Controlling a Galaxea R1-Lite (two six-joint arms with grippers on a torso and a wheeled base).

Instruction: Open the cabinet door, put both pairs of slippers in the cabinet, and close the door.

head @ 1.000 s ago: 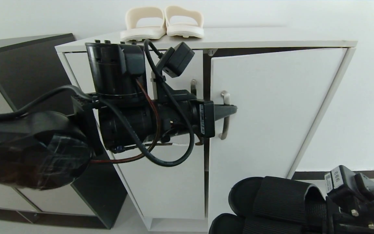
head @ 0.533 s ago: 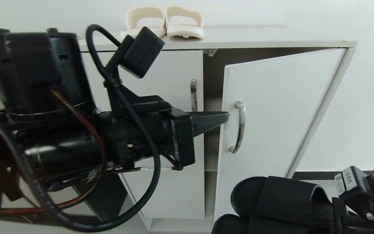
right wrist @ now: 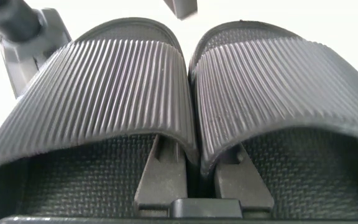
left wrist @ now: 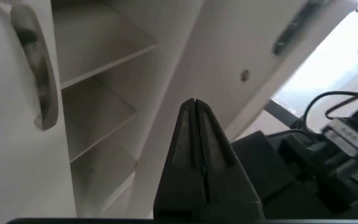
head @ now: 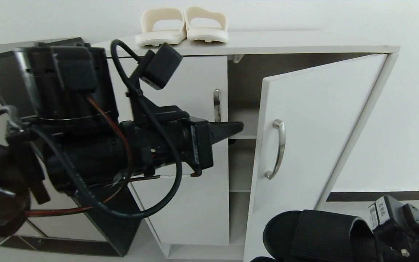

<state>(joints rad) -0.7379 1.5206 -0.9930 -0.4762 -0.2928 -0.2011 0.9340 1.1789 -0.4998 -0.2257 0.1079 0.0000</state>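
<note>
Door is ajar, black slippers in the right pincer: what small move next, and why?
Probably push the door wider with the shut left pincer: the gap to the shelves looks too narrow for the black slippers that the right pincer holds.

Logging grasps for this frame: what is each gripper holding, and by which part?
Right gripper holds the black slippers by their adjoining inner sides, fingers under the straps. Left gripper, shut, holds nothing.

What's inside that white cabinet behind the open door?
Through the gap the cabinet shows white shelves, bare where visible. The open door, the closed left door and the left end effector cover the rest.
</note>
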